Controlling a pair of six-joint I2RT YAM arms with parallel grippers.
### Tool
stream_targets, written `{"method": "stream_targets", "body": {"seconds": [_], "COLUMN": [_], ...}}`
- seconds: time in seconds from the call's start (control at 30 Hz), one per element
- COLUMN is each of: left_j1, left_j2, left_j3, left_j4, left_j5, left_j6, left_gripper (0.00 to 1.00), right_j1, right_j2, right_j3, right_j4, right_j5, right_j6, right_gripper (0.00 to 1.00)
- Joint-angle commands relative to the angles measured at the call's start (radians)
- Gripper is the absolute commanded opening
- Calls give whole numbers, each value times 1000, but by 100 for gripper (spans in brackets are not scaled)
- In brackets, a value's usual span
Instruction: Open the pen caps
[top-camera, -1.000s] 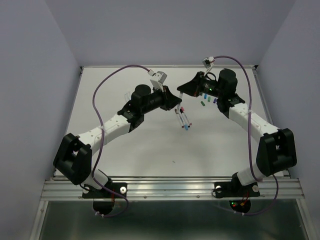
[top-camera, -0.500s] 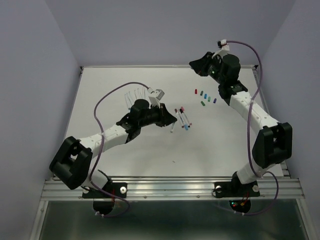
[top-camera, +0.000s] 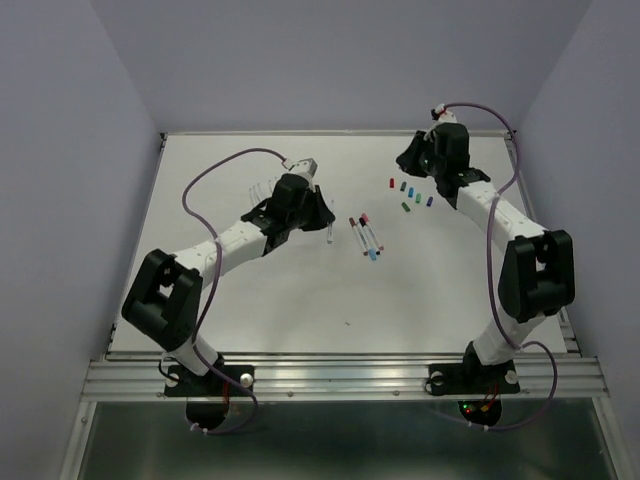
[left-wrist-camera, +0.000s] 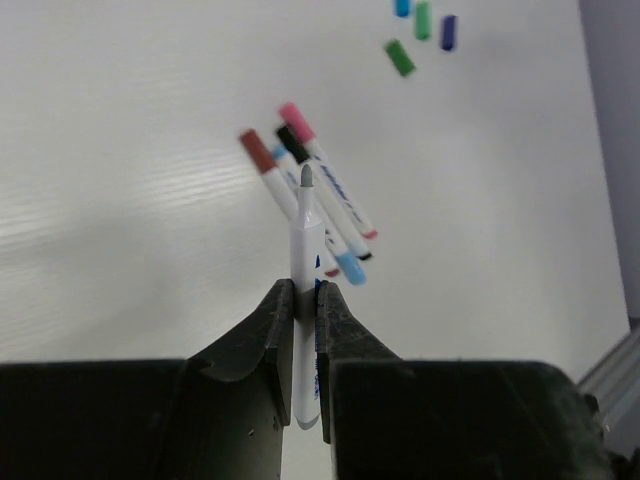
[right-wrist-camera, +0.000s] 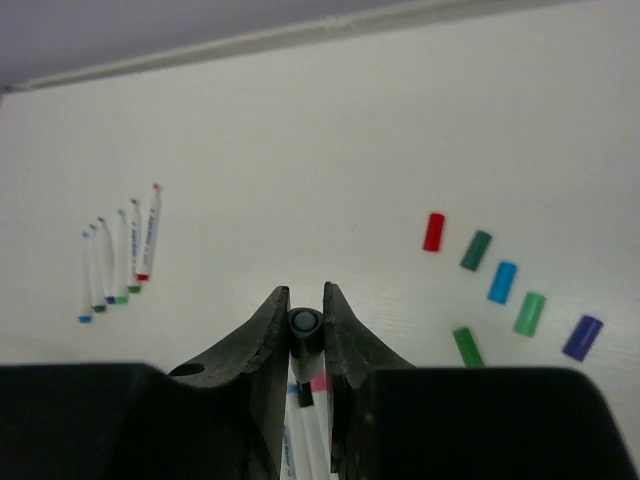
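Since the earlier frames the two grippers have separated. The left gripper (left-wrist-camera: 304, 292) has come down near the middle of the table (top-camera: 300, 300), shifting slightly left. The right gripper (right-wrist-camera: 305, 300) has come down from its raised position at the far right. Nearest the arm bases, a cluster of capped pens (top-camera: 366, 236) lies loose on the table, fanned out and overlapping. The left wrist view shows maroon, black and pink caps at their far ends. Just beyond and to the left of this cluster, the left gripper is clamped on the white barrel of an uncapped pen (left-wrist-camera: 303, 235). The barrel sits between the fingers and its bare grey tip points away from the wrist, above the cluster. This pen is clear of the table and touches none of the pens below it. Farther back on the right, the loose caps (right-wrist-camera: 502, 281) lie on the table. Red, teal, blue, green and purple caps form a slanted line, each apart from its neighbour. One more green cap lies just on the near side of that line. At a similar depth on the left, partly behind the left arm in the top view, a row of pens (right-wrist-camera: 121, 258) lies side by side on the table. Farthest back, the right gripper is closed on a dark cap (right-wrist-camera: 305, 325), seen end-on between its fingers. It hangs behind the line of loose caps, well apart from the left gripper.
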Motion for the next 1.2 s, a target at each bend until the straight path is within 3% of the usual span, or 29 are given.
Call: {"method": "stream_targets", "body": {"seconds": [0.0,0.33,0.47,0.63,0.67,0.77,0.97,1.07,1.13,1.17], "left_j1": [69,194,212,244,250,267,318,353,375,394], "left_j2": [55,225,232,209,201,183,143,110,98,100], "left_j3": [99,235,244,225,217,203,171,148,139,137], "left_j4": [-199,-336,-357,-358,-350,-351,-362,-362,-365,-370], "left_j5": [-218,-285,-330,-328,-325,-330,-351,-367,-374,-380], "left_j6": [-9,-23,-15,-11,-11,-6,-8,-8,-5,-3], "left_gripper": [0,0,0,0,0,0,0,0,0,0], "right_j1": [6,24,24,33,33,33,33,33,33,33], "right_j2": [41,251,288,323,324,323,289,236,186,170], "right_j3": [-60,13,40,66,66,75,86,80,70,54], "right_j4": [-128,-188,-188,-196,-196,-197,-199,-199,-196,-182], "right_j5": [86,150,164,156,158,156,135,118,118,118], "right_j6": [-68,-130,-143,-144,-143,-141,-138,-146,-150,-150], "right_gripper": [6,9,21,28,36,45,51,61,99,100]}}
